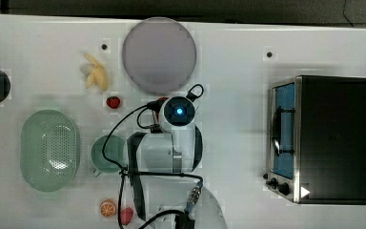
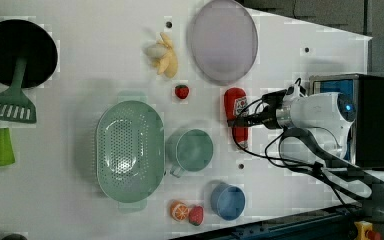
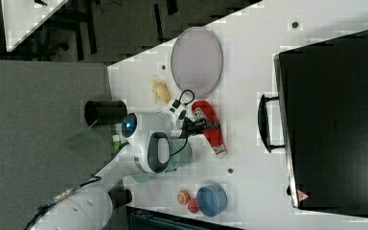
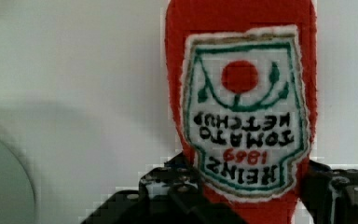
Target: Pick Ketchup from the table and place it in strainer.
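Left view, going left to right: a black pan (image 2: pixel 19 52) with a green spatula (image 2: pixel 10 102) is seen at the left edge, then the strainer (image 2: pixel 129 150), pale green and lying on the table (image 2: pixel 80 60) with nothing in it. Just right of it stands the green cup (image 2: pixel 192 150). The ketchup (image 2: pixel 236 107) lies flat on the table right of the cup and below the grey plate (image 2: pixel 223 40), well apart from the strainer. The gripper (image 2: pixel 240 120) is set across the bottle's middle.

In the top view the ketchup (image 1: pixel 161 100) is almost wholly hidden under the arm; only a red sliver is visible. The right view shows most of the bottle. In the wrist view the label is seen close, a dark finger (image 4: pixel 168 191) on each side of the bottle; the fingers are closed on it, so it is grasped.
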Robot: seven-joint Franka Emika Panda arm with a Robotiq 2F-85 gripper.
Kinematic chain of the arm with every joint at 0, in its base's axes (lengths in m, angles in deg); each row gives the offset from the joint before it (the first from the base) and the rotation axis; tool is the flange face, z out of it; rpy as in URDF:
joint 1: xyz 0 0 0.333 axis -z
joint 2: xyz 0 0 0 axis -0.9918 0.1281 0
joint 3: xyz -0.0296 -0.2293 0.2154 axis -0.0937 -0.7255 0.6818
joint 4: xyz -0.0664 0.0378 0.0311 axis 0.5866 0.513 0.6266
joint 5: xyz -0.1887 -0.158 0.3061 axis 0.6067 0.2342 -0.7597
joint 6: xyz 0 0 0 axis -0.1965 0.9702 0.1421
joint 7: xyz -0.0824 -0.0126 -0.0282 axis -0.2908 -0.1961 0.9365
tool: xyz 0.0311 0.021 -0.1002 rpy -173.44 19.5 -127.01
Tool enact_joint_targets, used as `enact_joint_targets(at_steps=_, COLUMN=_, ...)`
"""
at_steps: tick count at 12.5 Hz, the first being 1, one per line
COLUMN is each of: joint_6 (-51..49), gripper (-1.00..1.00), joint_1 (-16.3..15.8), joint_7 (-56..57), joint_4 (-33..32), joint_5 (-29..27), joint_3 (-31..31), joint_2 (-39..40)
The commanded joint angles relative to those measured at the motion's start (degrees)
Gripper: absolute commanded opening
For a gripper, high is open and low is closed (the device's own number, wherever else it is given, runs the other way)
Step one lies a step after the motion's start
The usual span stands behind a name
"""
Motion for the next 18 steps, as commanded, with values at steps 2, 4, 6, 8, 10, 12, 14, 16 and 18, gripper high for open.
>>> enact_joint_targets(at_steps=2, joint_6=-8.10, gripper=0.21, joint_1=-0.18, joint_7=0.86, joint_4=2.60, joint_5=-0.64, joint_3=0.91, joint_2=-12.30)
enact_joint_targets(at_steps=4, joint_6=-18.19, gripper=0.21, joint_1=-0.34, joint_7=0.79, joint_4=4.95, joint_5=-0.69, joint_3=1.96, joint_2=-18.97)
enact_joint_targets(at_steps=6, joint_6=-27.07, gripper=0.21, joint_1=-0.58, joint_7=0.48, joint_4=8.26, joint_5=-0.73, joint_3=3.80, joint_2=-24.15)
enact_joint_targets(at_steps=8, joint_6=-32.30, gripper=0.21, joint_1=-1.18, joint_7=-1.24, joint_4=11.13, joint_5=-0.81, joint_3=6.46, joint_2=-26.80)
enact_joint_targets(at_steps=10, joint_6=-34.27, gripper=0.21, joint_1=-2.03, joint_7=-8.98, joint_4=12.76, joint_5=-0.96, joint_3=10.34, joint_2=-27.41)
enact_joint_targets(at_steps=12, joint_6=-34.20, gripper=0.21, joint_1=-2.83, joint_7=-20.87, joint_4=12.82, joint_5=-1.06, joint_3=15.03, joint_2=-26.82)
enact_joint_targets(at_steps=14, joint_6=-33.39, gripper=0.21, joint_1=-3.45, joint_7=-32.48, joint_4=13.03, joint_5=-1.17, joint_3=19.82, joint_2=-25.01)
enact_joint_targets(at_steps=16, joint_6=-30.52, gripper=0.21, joint_1=-4.02, joint_7=-40.84, joint_4=13.35, joint_5=-1.17, joint_3=24.51, joint_2=-21.97)
enact_joint_targets(at_steps=18, joint_6=-24.71, gripper=0.21, joint_1=-4.49, joint_7=-48.35, joint_4=13.34, joint_5=-1.14, joint_3=28.42, joint_2=-17.86)
